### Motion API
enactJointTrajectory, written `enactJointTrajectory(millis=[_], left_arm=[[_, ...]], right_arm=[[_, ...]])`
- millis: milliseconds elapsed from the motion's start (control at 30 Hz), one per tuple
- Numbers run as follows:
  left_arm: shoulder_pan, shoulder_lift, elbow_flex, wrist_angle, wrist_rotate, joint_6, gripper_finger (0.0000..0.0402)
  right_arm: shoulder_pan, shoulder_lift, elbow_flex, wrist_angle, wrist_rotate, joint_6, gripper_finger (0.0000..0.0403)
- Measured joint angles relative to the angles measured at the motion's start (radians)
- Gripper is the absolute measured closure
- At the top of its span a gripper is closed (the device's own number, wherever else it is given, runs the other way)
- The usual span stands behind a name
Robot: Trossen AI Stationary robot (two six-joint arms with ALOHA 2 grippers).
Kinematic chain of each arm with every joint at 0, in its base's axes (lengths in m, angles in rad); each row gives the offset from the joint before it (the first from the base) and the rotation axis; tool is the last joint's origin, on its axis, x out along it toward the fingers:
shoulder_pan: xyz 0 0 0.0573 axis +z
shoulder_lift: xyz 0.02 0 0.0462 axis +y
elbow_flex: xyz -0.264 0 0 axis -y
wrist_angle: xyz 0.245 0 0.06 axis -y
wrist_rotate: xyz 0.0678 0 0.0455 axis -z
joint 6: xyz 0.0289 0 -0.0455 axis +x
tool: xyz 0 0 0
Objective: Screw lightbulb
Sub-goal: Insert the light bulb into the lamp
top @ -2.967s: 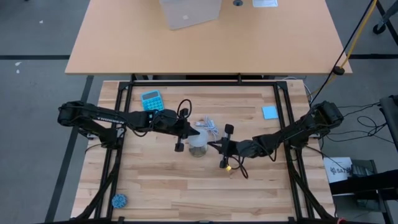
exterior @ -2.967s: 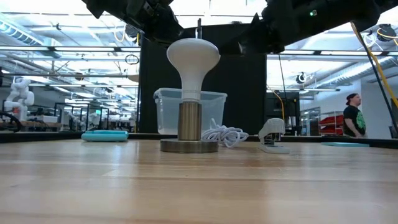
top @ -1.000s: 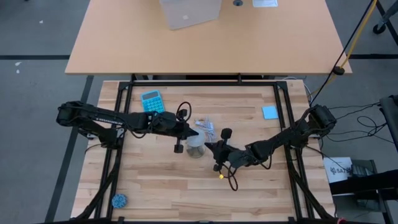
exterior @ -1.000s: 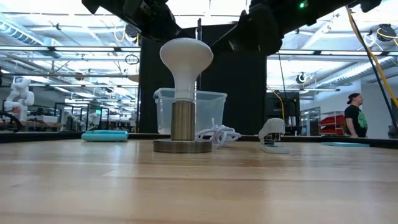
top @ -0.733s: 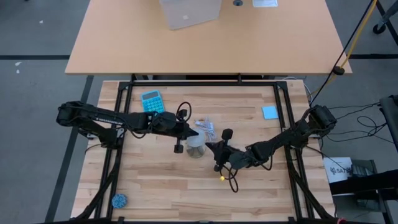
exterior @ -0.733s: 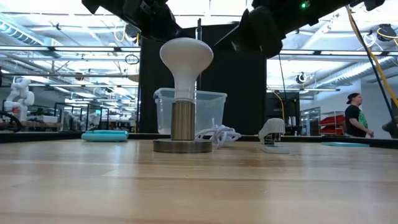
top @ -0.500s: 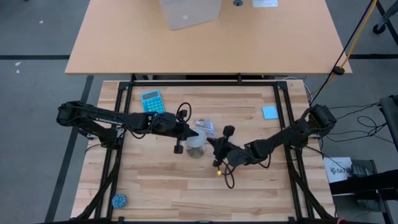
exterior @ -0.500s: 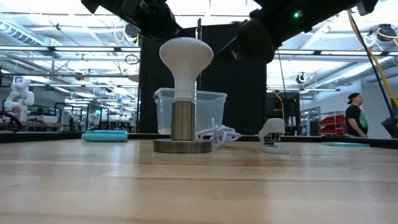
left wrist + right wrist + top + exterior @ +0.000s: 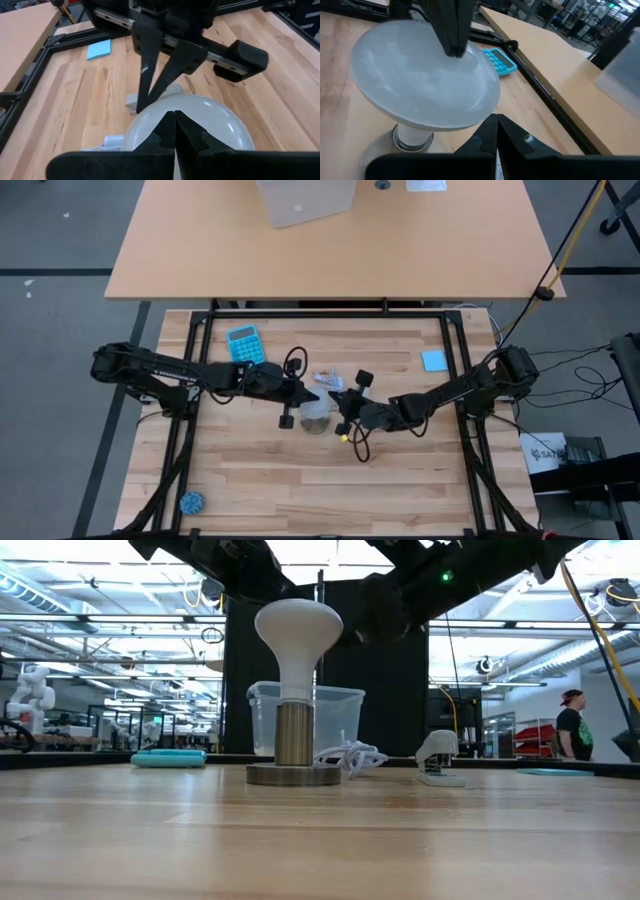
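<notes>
**Right arm drawn in toward the bulb**

Moved since a second ago: right gripper point(image 9: 335, 401), pulled up and in toward the lightbulb point(image 9: 316, 414), now just beside its rim on the far-right side; bulb and base unchanged in place over that second.

Seated upright, dome up, in the metallic socket point(image 9: 293, 735) on its round base disc point(image 9: 293, 776), near the middle of the wooden table point(image 9: 270, 480); seen from above only as a pale circle hiding the socket; seen from table height as a full white mushroom shape point(image 9: 298, 635) over the silvery cylinder, with a coil of white cord point(image 9: 350, 756) lying just behind and to one side.

Left gripper point(image 9: 312, 395) reaching in from the left, fingers clenched tight together, tip over the dome's edge; contact not certain from above; shown in the left wrist view point(image 9: 174, 131) as a closed dark wedge poised right over the pale dome point(image 9: 200, 120), nothing pinched between the fingers, with the right arm's closed fingers pointing down at the dome from the far side.

Right gripper likewise clamped shut on nothing; shown in the right wrist view point(image 9: 495, 131) just off the dome's rim point(image 9: 420, 80), apart from it.

Farther out: teal calculator point(image 9: 244, 342) toward the table's far left; blue sticky pad point(image 9: 433, 360) at the far right; small blue ball point(image 9: 191, 502) at the near-left corner; clear plastic bin point(image 9: 340, 715) behind the bulb; person point(image 9: 571, 725) standing in the room beyond, visible only at table height.
</notes>
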Motion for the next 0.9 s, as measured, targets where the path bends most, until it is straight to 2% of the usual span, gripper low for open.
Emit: enactJointTrajectory(millis=[500, 900], left_arm=[[-0.001, -0.001, 0.000, -0.009, -0.007, 0.000, 0.0401], [0.001, 0.000, 0.000, -0.006, -0.047, -0.001, 0.0401]], right_arm=[[0.059, -0.001, -0.002, 0.003, 0.015, -0.077, 0.0403], [0.125, -0.001, 0.002, 0.028, -0.053, -0.198, 0.0403]])
